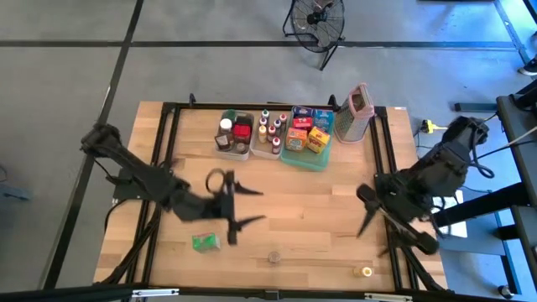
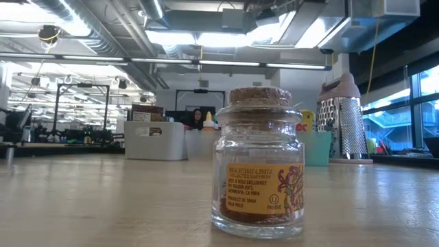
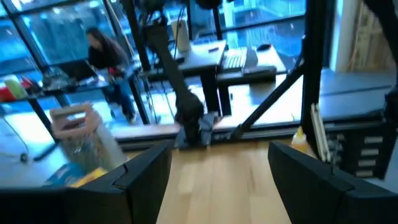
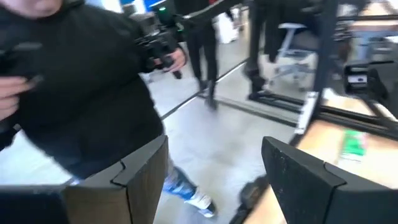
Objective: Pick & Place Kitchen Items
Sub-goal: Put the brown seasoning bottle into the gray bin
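My left gripper [image 1: 254,205] [image 3: 217,155] is open and hovers over the middle of the table, pointing toward its right edge and holding nothing. My right gripper [image 1: 363,214] [image 4: 214,146] is open too, empty, near the table's right edge. A green box [image 1: 204,242] [image 4: 352,144] lies flat near the near-left corner. A small cork-stoppered glass jar [image 1: 273,257] [image 2: 259,161] stands upright near the near edge. A tiny yellow-capped item [image 1: 363,271] sits farther right. More bottles, jars and boxes [image 1: 306,134] fill the containers along the far side.
Two clear tubs [image 1: 234,138] [image 1: 268,141] and a green tray [image 1: 304,159] line the far edge, with the metal grater [image 1: 358,113] [image 2: 343,116] at their right. Bare wood lies between the grippers. A person in dark clothing [image 4: 74,81] stands beyond the table.
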Robot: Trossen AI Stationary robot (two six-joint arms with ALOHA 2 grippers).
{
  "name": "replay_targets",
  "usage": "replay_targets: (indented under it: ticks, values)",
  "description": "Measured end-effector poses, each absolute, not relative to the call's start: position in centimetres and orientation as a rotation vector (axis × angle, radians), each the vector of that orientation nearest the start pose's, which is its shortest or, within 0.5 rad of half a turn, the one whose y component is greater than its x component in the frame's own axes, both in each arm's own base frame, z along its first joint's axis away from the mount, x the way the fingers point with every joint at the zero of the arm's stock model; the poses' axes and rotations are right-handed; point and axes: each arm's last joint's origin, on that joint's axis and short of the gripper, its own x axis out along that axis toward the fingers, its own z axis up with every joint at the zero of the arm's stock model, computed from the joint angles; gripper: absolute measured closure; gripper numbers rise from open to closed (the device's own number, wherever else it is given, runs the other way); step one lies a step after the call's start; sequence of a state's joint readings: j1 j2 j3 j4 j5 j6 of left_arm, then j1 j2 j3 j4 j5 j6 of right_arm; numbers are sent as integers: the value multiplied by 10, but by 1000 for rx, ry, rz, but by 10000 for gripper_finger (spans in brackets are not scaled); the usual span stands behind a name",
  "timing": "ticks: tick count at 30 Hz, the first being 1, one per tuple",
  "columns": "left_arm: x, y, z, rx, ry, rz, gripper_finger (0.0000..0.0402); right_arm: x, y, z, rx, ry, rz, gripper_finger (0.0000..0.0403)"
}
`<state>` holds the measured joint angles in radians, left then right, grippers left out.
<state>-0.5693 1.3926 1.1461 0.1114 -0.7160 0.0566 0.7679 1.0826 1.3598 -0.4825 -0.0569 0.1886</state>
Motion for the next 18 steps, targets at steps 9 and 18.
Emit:
replay_targets:
  ticks: [9,18]
  values:
    - [322,-211,335,133,282,152,139,128,163,437,117,362,910,141]
    - [359,-207,313,33,790,1,139,110,175,437,91,351,941,141]
